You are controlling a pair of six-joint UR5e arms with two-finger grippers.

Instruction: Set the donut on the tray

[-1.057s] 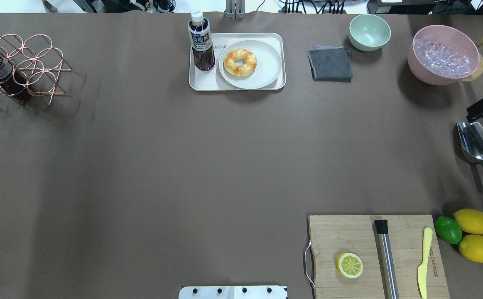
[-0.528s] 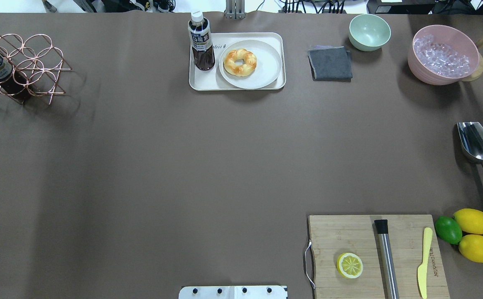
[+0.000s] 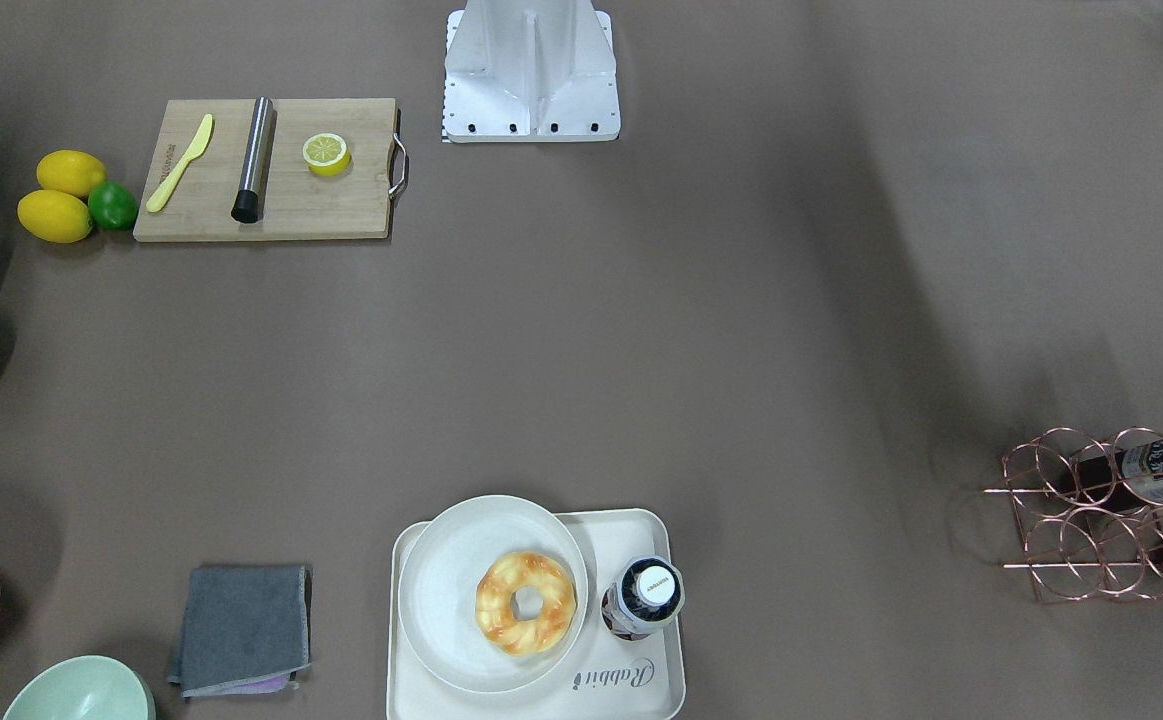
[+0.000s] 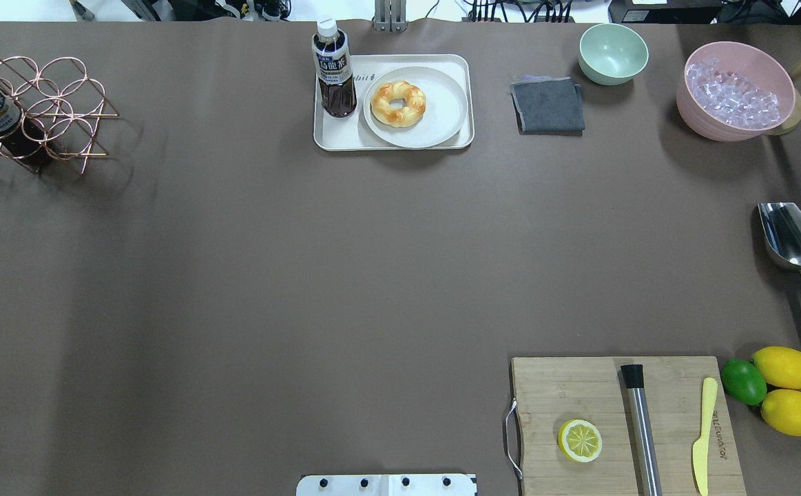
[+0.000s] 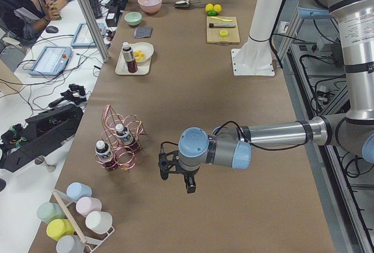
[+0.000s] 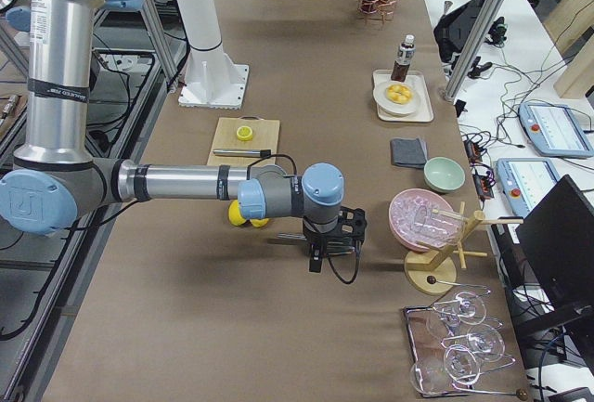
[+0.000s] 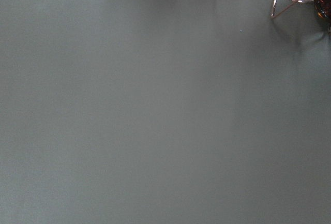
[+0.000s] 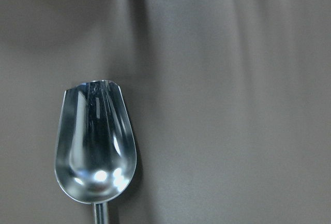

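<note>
The golden-brown twisted donut (image 4: pixel 398 103) lies on a round off-white plate (image 4: pixel 443 114), and the plate stands on the cream tray (image 4: pixel 337 135) at the table's far middle. A dark tea bottle (image 4: pixel 334 69) stands on the tray beside the plate. The front-facing view shows the donut (image 3: pixel 526 603) and the tray (image 3: pixel 641 688) with its "Rabbit" lettering. My left gripper (image 5: pixel 176 182) shows only in the exterior left view, far from the tray; I cannot tell whether it is open or shut. My right gripper (image 6: pixel 327 258) shows only in the exterior right view, and I cannot tell its state either.
A copper wire rack (image 4: pixel 35 110) with bottles stands far left. A grey cloth (image 4: pixel 548 105), a green bowl (image 4: pixel 612 53) and a pink ice bowl (image 4: pixel 736 89) are far right. A metal scoop (image 4: pixel 791 241), a cutting board (image 4: pixel 624 424) with a halved lemon, and lemons are on the right.
The dark right gripper that showed at the overhead view's right edge 1.1 s ago has left that view. The donut, plate and tray have not moved.
</note>
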